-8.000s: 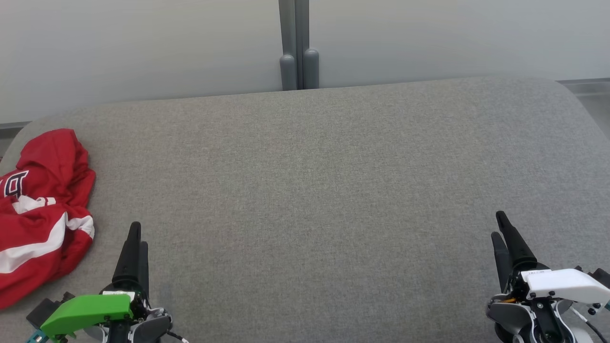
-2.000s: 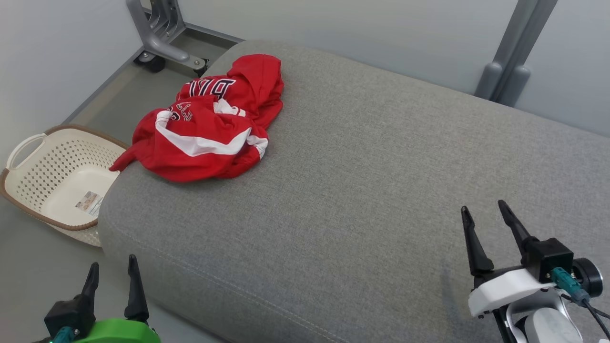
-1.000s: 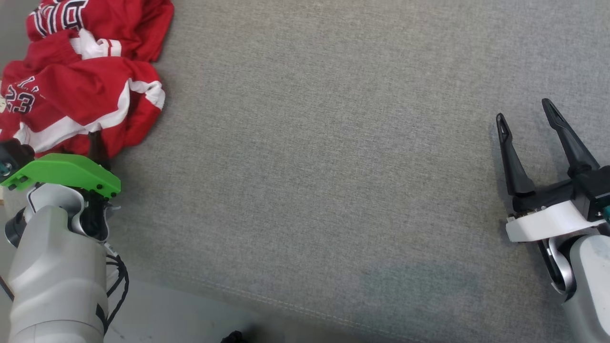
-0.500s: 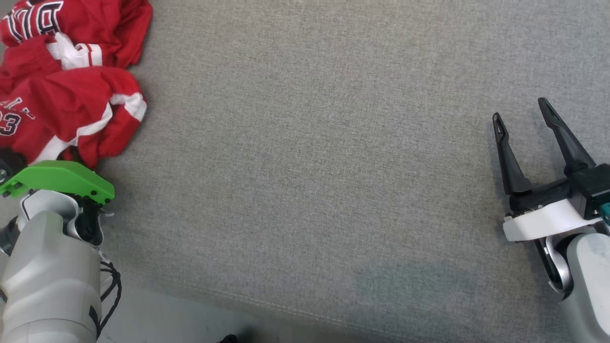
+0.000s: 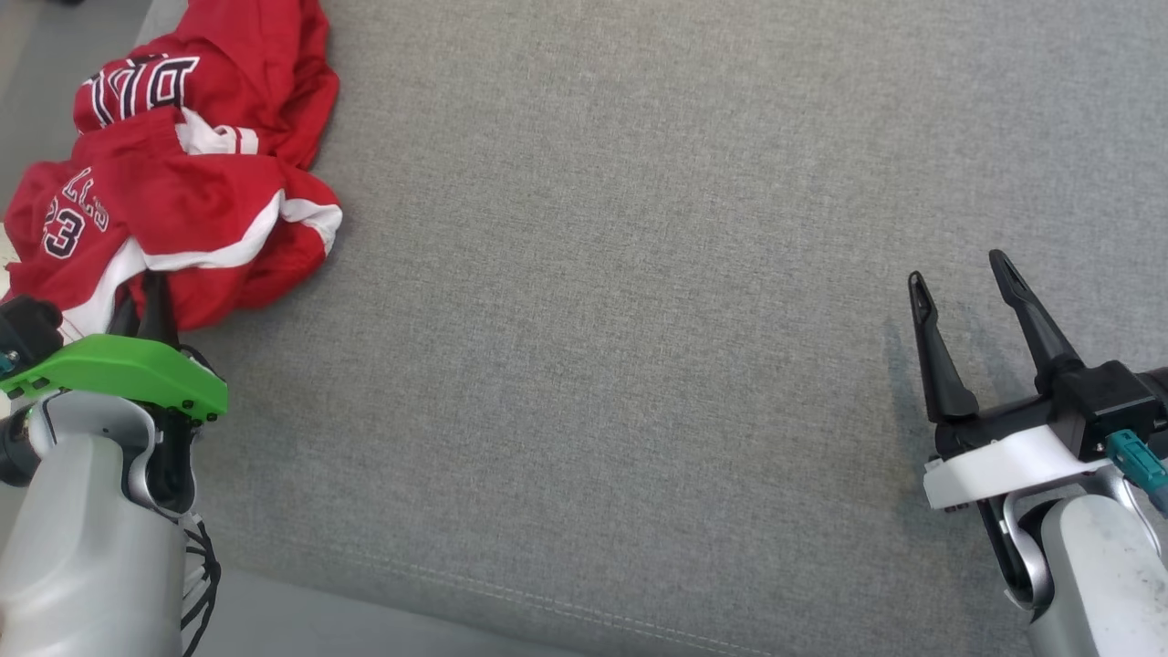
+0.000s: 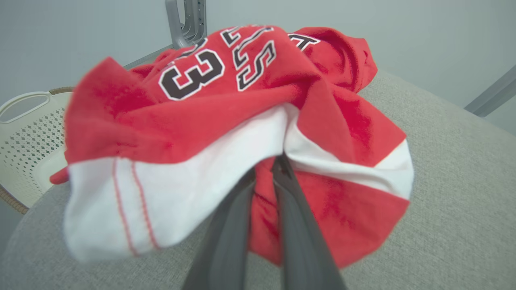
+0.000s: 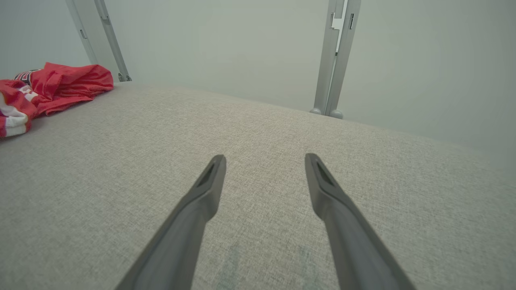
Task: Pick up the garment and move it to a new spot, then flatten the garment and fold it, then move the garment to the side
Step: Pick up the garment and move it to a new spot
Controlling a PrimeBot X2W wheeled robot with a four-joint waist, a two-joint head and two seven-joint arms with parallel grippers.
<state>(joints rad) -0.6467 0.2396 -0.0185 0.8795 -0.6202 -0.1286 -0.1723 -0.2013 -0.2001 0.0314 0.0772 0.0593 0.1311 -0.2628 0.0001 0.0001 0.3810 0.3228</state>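
Observation:
The garment (image 5: pixel 182 182) is a crumpled bright red jersey with white bands and black white-outlined letters and numbers, lying at the far left of the grey padded surface (image 5: pixel 593 274). My left gripper (image 5: pixel 151 297) reaches into its near edge. In the left wrist view the two fingers of my left gripper (image 6: pixel 268 169) meet on a fold of the garment (image 6: pixel 225 108), under a white band. My right gripper (image 5: pixel 958 269) hovers open over bare padding at the right, far from the cloth. In the right wrist view, my right gripper (image 7: pixel 265 158) has nothing between its fingers, and the garment (image 7: pixel 60 84) lies at the far left.
A pale perforated laundry basket (image 6: pixel 24 133) stands on the floor beyond the surface's left end. Grey metal posts (image 7: pixel 334 60) rise behind the far edge. The surface's front seam (image 5: pixel 456 584) runs just ahead of my arms.
My left gripper has closed on the garment's near edge, where it stood open a second ago. The head camera has shifted. The right gripper stays open.

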